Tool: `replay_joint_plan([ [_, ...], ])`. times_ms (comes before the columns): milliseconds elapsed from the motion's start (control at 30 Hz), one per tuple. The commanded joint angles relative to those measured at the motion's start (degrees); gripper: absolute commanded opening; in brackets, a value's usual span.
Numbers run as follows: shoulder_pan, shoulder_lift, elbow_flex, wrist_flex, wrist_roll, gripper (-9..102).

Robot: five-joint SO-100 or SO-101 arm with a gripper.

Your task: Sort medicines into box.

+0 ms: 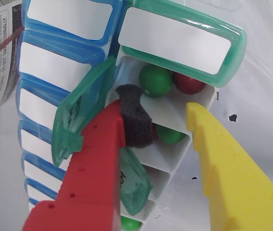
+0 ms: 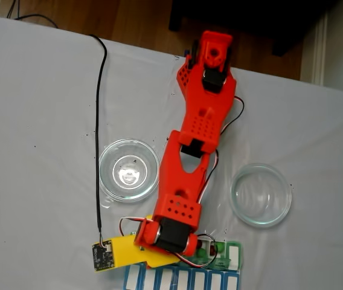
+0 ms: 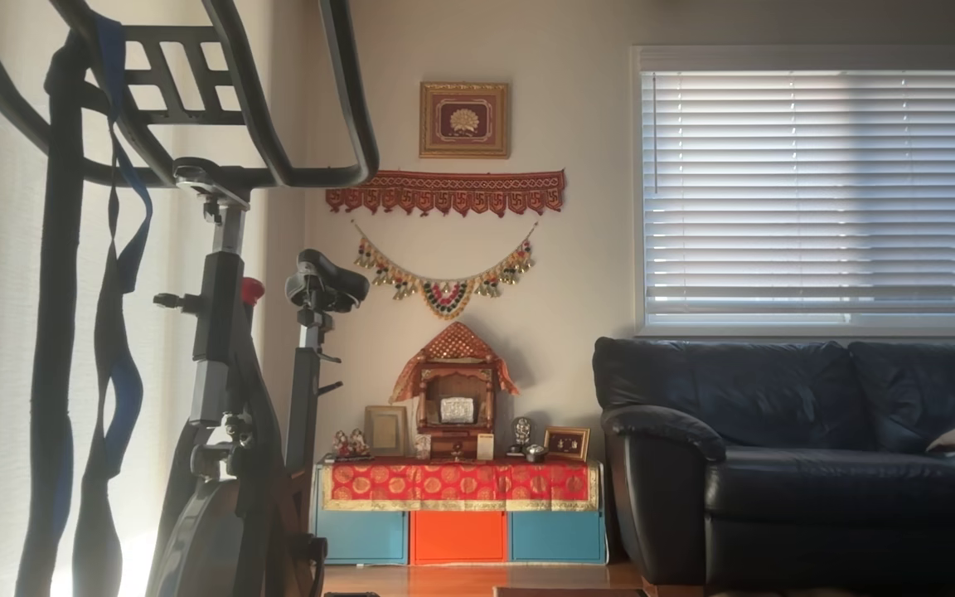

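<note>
Overhead, the red arm [image 2: 189,175] is seen stretched across the white table [image 2: 38,121], between two clear round dishes [image 2: 128,170], down to the green pill box [image 2: 229,255] at the table's lower edge, beside a blue row [image 2: 177,279]. From the wrist, the gripper [image 1: 163,120] is shown parted over the box's [image 1: 175,139] open compartments, nothing held between its red and yellow fingers. One green pill [image 1: 155,80] and one red pill [image 1: 188,83] are seen in the top compartment; another green pill [image 1: 169,135] lies below.
</note>
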Motion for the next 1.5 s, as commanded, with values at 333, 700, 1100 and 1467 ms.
replay_joint_plan([
  [333, 3.9, 29.7, 25.7, 1.9, -7.8, 4],
  [700, 4.7, 42.1, 34.5, 1.9, -2.2, 1],
  [1100, -0.5, 50.5, 48.4, -6.1, 9.5, 1],
  [1467, -9.7, 72.0, 67.2, -24.2, 16.0, 2],
])
